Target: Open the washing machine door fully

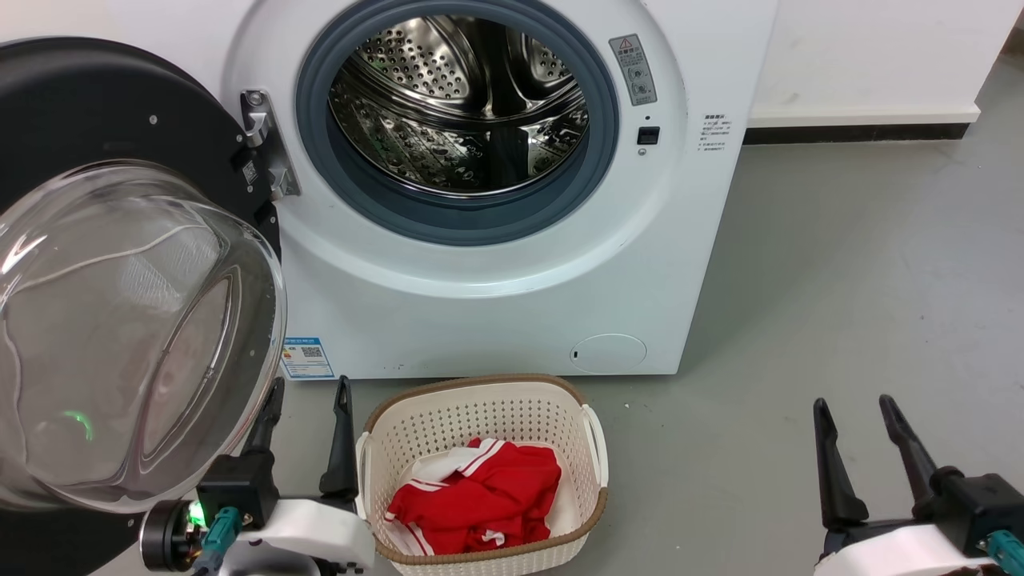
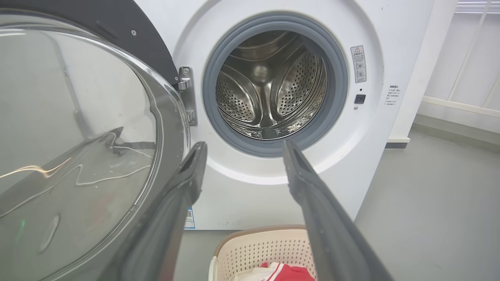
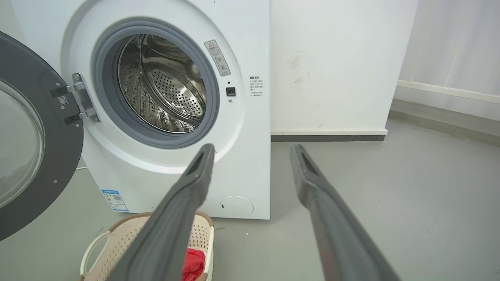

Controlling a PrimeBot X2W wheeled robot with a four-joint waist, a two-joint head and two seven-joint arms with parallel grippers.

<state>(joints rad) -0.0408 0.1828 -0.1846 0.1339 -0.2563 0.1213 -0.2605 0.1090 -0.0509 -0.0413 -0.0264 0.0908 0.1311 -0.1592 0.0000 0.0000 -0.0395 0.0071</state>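
Glass of the washing machine door (image 1: 136, 320) bulges just left of our left gripper (image 1: 310, 388), whose fingers stand apart and empty. We cannot tell whether its left finger (image 2: 183, 183) touches the bowl's rim. The door hangs wide on its hinge (image 1: 268, 144), with its left and lower edges cut off in the head view. Ahead of the fingertips, the washing machine (image 1: 480, 296) bares its drum (image 1: 460, 104). Just right of this gripper sits a basket (image 1: 480, 400) holding a red garment (image 1: 480, 496), its folds unreadable. Our right gripper (image 1: 854, 404), well off to the right, is also spread and empty, its wrist cropped.
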